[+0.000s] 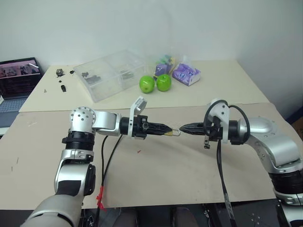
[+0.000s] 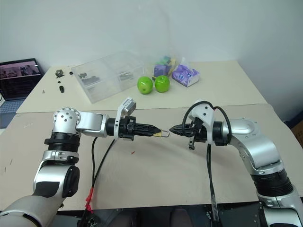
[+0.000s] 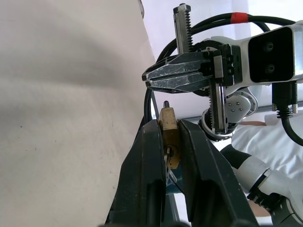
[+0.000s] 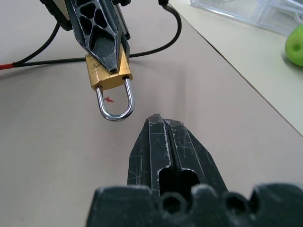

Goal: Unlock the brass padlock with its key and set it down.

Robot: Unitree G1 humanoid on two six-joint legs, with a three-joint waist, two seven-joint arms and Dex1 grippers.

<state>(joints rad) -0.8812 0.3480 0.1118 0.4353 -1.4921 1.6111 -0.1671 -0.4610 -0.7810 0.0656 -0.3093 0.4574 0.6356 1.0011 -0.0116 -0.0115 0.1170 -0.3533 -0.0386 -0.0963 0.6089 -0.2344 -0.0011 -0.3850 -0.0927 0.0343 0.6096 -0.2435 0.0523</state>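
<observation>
My left gripper (image 1: pixel 165 130) is shut on the brass padlock (image 4: pixel 102 80), holding its gold body between both fingers above the tan table (image 1: pixel 156 175). The silvery shackle (image 4: pixel 116 106) is closed and sticks out toward my right gripper (image 1: pixel 182 128). That gripper is shut with nothing visible between its fingers, and its tip sits a short gap from the shackle loop. In the left wrist view, the padlock (image 3: pixel 169 127) is pinched between the fingers, with the right gripper (image 3: pixel 147 78) just beyond it. The key is hidden from view.
At the back of the table are a clear plastic box (image 1: pixel 111 73), two green apples (image 1: pixel 147 84), and a purple packet (image 1: pixel 186 74). A laptop (image 1: pixel 19 75) sits at far left with small dark parts (image 1: pixel 60 73) nearby. A tiny red sliver (image 1: pixel 138 151) lies below the grippers.
</observation>
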